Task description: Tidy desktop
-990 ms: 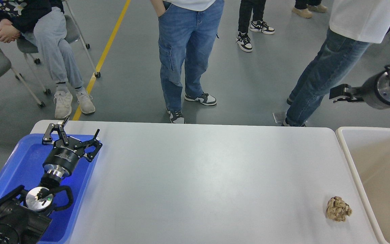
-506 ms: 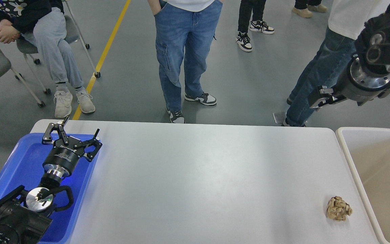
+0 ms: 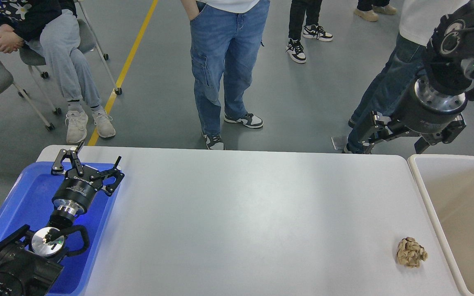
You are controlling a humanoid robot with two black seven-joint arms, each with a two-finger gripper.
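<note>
The desktop (image 3: pixel 241 213) is a wide white-grey tabletop with rounded corners. A crumpled tan paper ball (image 3: pixel 412 253) lies on it near the front right, close to the bin. My left gripper (image 3: pixel 91 159) is open and empty, held over the far end of the blue tray at the table's left. My right gripper (image 3: pixel 396 143) hangs in the air above the table's far right edge, fingers spread and pointing down, with nothing in it. It is well behind and above the paper ball.
A blue plastic tray (image 3: pixel 23 197) lies at the left edge under my left arm. A beige open bin (image 3: pixel 420 176) stands against the table's right edge. Several people stand beyond the far edge; one sits on a chair at far left.
My right arm has swung in from the right edge, moving left, and its gripper has turned to point downward. The left arm and the paper ball have not moved.
</note>
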